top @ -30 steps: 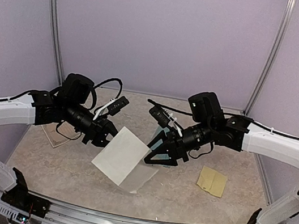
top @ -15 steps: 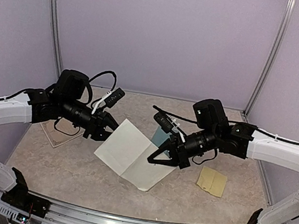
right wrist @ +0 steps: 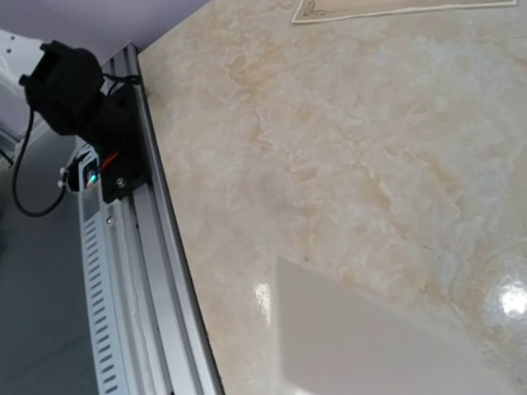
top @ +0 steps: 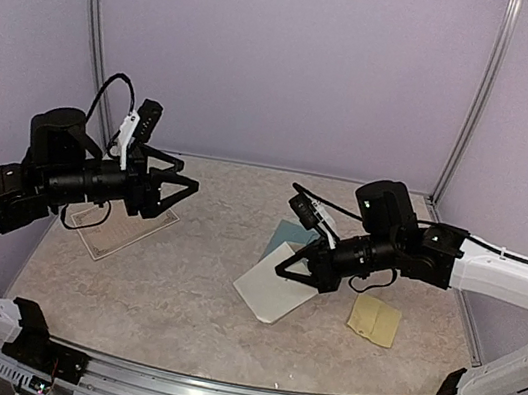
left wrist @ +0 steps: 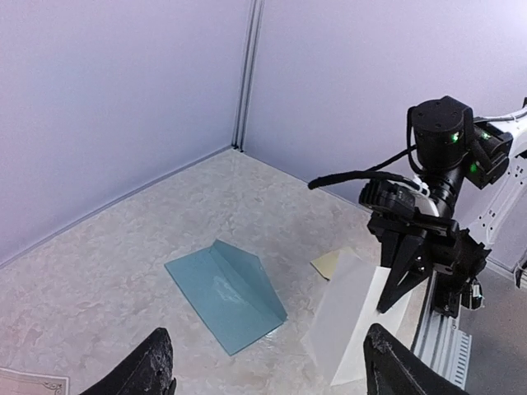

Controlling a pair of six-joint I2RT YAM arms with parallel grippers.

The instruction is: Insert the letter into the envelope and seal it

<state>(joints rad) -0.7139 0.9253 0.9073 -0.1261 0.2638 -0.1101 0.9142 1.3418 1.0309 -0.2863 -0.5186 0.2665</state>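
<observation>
The letter (top: pixel 271 292), a folded white sheet, slants down in the air above the table right of centre. My right gripper (top: pixel 284 270) is shut on its upper edge. In the left wrist view the letter (left wrist: pixel 350 317) hangs from the right gripper (left wrist: pixel 394 303). The right wrist view shows only the letter (right wrist: pixel 370 350) over the table, not its own fingers. The teal envelope (top: pixel 288 233) lies flat just behind, flap open, and shows fully as the envelope (left wrist: pixel 224 292) in the left wrist view. My left gripper (top: pixel 183 194) hovers open and empty at the far left, well away from both.
A yellow-tan sticker sheet (top: pixel 374 319) lies to the right of the letter. A printed card (top: pixel 118 224) lies at the left under the left arm. The metal rail (right wrist: pixel 140 271) runs along the near table edge. Purple walls close in three sides.
My left gripper opened, let go of the letter and drew back to the left. My right gripper shut on the letter and carried it down to the right, in front of the envelope.
</observation>
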